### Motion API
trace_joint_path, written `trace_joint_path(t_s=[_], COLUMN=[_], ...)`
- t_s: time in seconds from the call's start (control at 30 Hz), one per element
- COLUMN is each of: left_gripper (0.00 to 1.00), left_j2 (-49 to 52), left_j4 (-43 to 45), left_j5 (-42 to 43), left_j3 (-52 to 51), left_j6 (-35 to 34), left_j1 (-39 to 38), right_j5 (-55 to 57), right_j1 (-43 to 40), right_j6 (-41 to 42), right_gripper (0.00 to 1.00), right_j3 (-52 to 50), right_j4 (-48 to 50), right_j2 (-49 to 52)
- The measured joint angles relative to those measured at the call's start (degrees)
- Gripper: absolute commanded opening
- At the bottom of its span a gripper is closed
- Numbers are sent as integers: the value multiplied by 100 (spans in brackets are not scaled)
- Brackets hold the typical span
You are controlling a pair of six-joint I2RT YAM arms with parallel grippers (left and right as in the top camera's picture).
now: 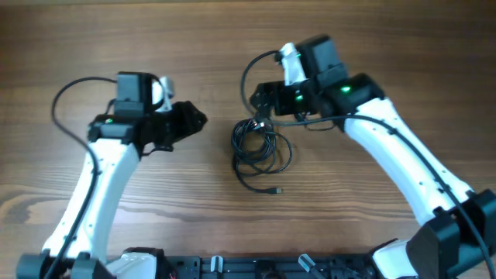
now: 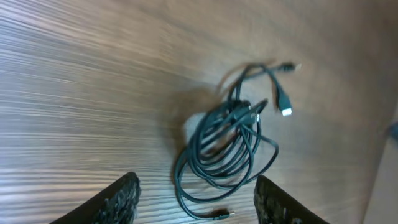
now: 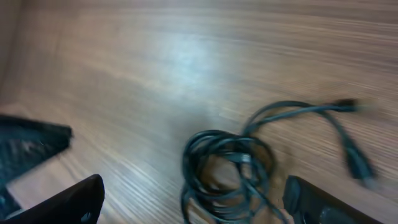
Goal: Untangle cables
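Starting closest in, the right gripper point(image 3: 196, 202) is being held wide open, and nothing is being gripped between its jaws. Just ahead of it, the cables point(image 3: 227, 168) are being left on the wooden table point(image 1: 232, 46) in one loose black bundle, with the loops all mixed together. The open jaws are likely being kept right by the bundle so that one loop can be picked out. A bit farther out from this hand, a loose end point(image 3: 357, 165) is being trailed off to the side, clear of the loops.

The left gripper point(image 2: 198, 205) is partly open and being closed, and nothing is being gripped by it. The bundle is lying just ahead of its jaws and is not being touched by them. Farther off, past the loops, a silvery plug point(image 2: 286, 111) is being shown sticking out. This hand is probably being kept back and ready — that way the bundle can be pinned or pulled from the other side while the tangle is being worked apart.
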Motion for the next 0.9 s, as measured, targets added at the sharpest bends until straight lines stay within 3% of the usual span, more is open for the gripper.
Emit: trace_joint_path(t_s=[0.13, 0.4, 0.9], left_gripper=[53, 51, 53], left_j2=[756, 2190, 2417], left_j4=[72, 398, 601], left_j5=[2, 203, 479], left_j3=[17, 20, 20], left_j6=[28, 317, 625], left_j1=[-549, -627, -671], right_j5=[0, 4, 11], right_j1=[-127, -122, -122], right_j6=[-7, -157, -157], right_gripper=[94, 94, 96], right_j3=[4, 4, 4], right_j4=[-273, -365, -365], right_j2=[0, 0, 0])
